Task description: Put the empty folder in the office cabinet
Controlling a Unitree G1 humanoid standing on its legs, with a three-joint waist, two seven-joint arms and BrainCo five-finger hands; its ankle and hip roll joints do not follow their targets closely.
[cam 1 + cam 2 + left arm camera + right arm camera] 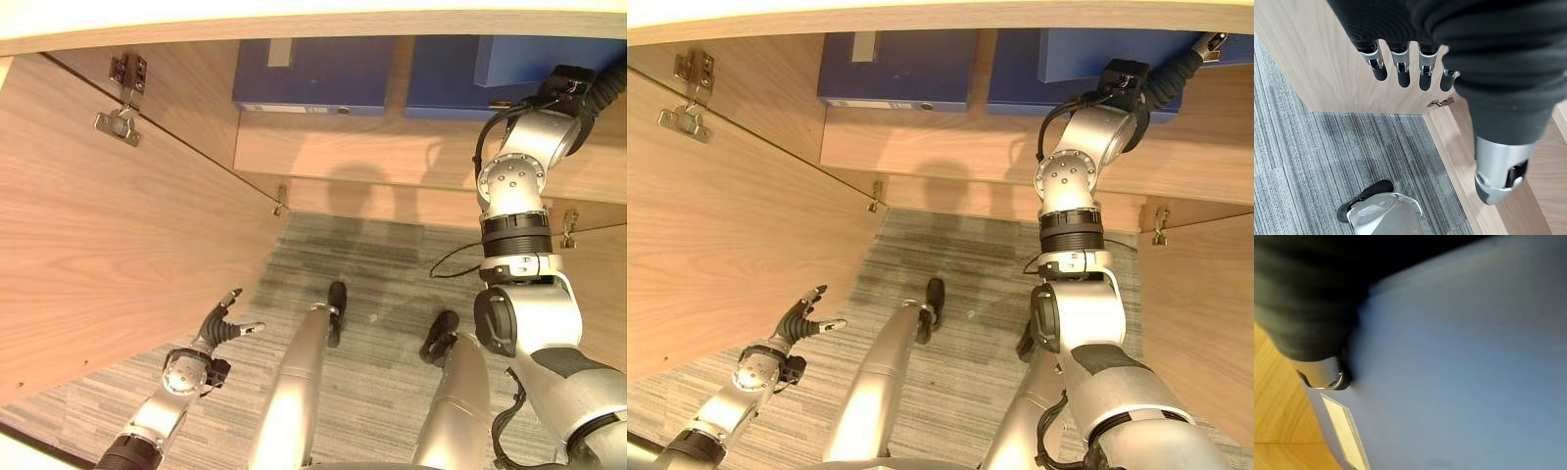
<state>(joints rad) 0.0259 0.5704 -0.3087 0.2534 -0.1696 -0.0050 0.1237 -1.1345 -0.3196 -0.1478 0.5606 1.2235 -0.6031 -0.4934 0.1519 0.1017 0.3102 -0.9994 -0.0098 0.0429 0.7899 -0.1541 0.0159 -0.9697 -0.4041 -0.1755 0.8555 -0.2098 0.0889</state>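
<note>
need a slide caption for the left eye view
Right arm reaches a blue folder into the cabinet shelf; left hand hangs open by the door.

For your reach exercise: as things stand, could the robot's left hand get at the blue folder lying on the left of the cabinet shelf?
Probably yes: the left hand hangs low and open beside the open cabinet door, and nothing blocks the way to the blue folder.

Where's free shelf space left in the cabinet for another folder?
Bare shelf runs along the front edge, before the two blue folders. The far side is crowded: one blue folder on the left, a second beside it, where the right hand reaches. The left hand hangs by the open door.
</note>
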